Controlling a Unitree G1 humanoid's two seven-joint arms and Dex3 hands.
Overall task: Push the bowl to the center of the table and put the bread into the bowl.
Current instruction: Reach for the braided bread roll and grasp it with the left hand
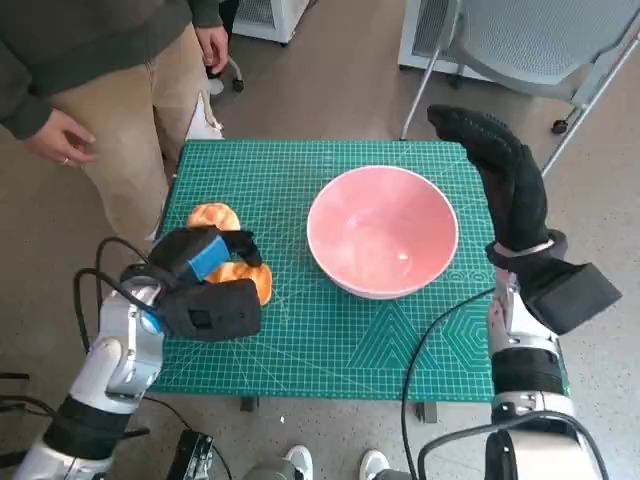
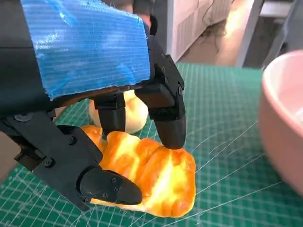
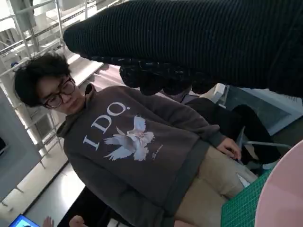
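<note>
A pink empty bowl (image 1: 345,205) stands on the green mat (image 1: 300,340), right of its middle; its wall (image 2: 284,118) shows in the left wrist view. An orange-glazed bread (image 1: 257,281) lies at the mat's left. My left hand (image 1: 205,285) is on it: the fingers (image 2: 170,127) press its far side and the thumb (image 2: 109,187) its near side, so it grips the bread (image 2: 151,175). My right hand (image 1: 505,175), gloved, is raised, pointing up, with fingers straight just right of the bowl, holding nothing.
A second, paler bread (image 1: 213,215) lies just behind the held one (image 2: 135,111). A person (image 1: 100,80) stands at the table's far left corner, also seen in the right wrist view (image 3: 137,142). A grey chair (image 1: 540,40) stands behind the table's right.
</note>
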